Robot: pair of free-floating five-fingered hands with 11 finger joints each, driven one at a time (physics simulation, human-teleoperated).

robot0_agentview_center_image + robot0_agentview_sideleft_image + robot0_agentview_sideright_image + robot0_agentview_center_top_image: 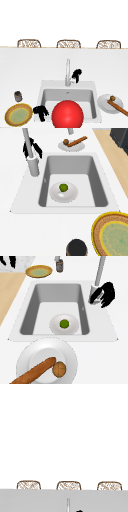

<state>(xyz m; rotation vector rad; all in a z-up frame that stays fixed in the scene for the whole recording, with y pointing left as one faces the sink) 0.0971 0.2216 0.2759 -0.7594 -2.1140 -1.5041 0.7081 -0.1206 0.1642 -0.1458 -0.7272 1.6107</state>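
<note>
R robot hand point(76, 74) by faucet point(67, 72) | grip unclear | red ball point(67, 114) hides basin

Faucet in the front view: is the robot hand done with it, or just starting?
Just starting, it seems. Done: the right robot hand is at the base of the faucet. In hand: I cannot tell whether it grips. Left: no water runs, and the bowl with a green fruit sits in the sink. The left robot hand hovers at the sink's front corner.

White counter point(25, 70), yellow plate point(18, 114), dark cup point(18, 96), white plate point(106, 105)
</note>
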